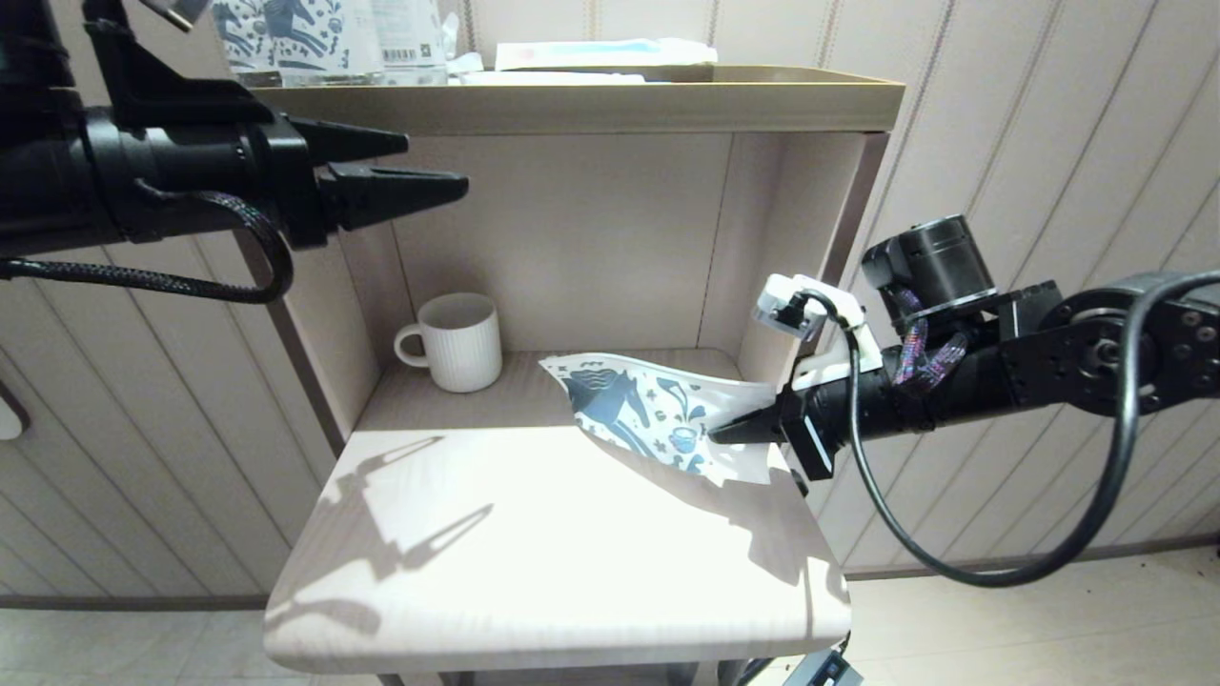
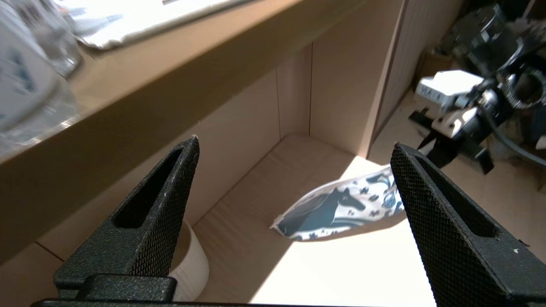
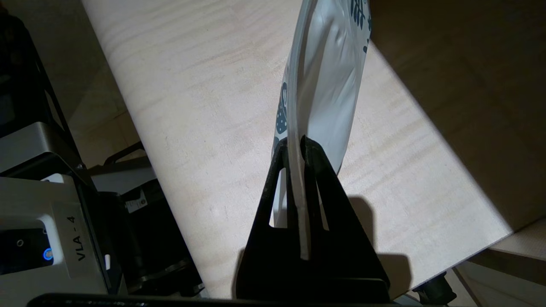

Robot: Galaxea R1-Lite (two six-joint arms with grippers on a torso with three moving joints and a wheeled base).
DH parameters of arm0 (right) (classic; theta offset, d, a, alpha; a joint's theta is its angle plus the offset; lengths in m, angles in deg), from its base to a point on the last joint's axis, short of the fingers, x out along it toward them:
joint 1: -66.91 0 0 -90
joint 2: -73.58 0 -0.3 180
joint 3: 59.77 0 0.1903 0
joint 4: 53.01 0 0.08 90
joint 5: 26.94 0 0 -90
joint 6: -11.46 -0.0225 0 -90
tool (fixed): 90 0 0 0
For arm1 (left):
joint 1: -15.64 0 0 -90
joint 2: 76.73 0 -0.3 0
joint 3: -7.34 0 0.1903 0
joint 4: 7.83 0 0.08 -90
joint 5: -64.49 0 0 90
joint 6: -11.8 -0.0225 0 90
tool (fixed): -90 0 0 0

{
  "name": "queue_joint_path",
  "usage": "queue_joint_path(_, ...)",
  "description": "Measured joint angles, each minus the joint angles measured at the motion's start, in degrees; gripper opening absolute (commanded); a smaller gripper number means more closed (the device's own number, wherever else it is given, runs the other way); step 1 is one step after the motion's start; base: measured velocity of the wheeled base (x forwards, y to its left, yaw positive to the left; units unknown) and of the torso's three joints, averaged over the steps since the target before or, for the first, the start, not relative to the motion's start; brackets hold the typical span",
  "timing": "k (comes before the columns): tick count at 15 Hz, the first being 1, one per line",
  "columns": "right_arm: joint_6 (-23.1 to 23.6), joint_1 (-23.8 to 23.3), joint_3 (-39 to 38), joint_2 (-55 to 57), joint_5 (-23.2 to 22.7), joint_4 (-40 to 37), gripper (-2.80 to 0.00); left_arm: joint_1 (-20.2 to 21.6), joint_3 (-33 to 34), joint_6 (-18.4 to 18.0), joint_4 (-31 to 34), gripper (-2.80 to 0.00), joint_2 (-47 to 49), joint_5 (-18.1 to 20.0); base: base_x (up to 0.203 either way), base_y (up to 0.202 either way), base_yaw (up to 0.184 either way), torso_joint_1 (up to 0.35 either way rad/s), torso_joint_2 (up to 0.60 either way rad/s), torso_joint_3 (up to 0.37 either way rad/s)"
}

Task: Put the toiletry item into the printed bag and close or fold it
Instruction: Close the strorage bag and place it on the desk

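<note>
The printed bag, white with a dark teal horse, hangs tilted above the right side of the lower shelf. My right gripper is shut on its right edge; in the right wrist view the bag's thin edge runs between the closed jaws of the gripper. High at the left, level with the top shelf's front edge, my left gripper stands open and holds nothing. From its wrist view the left gripper looks down at the bag. The white comb-like toiletry item is out of view.
A white ribbed mug stands at the back left of the lower shelf. The top shelf carries upright horse-printed packs and a flat blue-and-white packet. Side panels wall in the back half of the lower shelf.
</note>
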Motion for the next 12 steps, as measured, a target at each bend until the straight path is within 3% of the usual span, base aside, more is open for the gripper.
queue_joint_path(9, -0.5, 0.7, 1.5, 1.7, 0.5, 0.8, -2.8, -0.8, 7.5, -1.6, -2.1, 0.0, -10.9, 0.5, 0.0, 0.0, 0.0, 0.0, 0.0, 0.0)
queue_joint_path(10, -0.6, 1.0, 1.8, 1.9, 1.5, 0.9, 0.0, -0.9, 8.1, -1.6, -2.2, 0.0, -12.0, 0.5, 0.0, 0.0, 0.0, 0.0, 0.0, 0.0)
queue_joint_path(12, -0.7, 2.3, 1.4, 2.1, 4.9, 2.9, 0.0, -0.8, 8.7, -1.6, -3.1, 0.0, -13.4, 0.4, 0.0, 0.0, 0.0, 0.0, 0.0, 0.0)
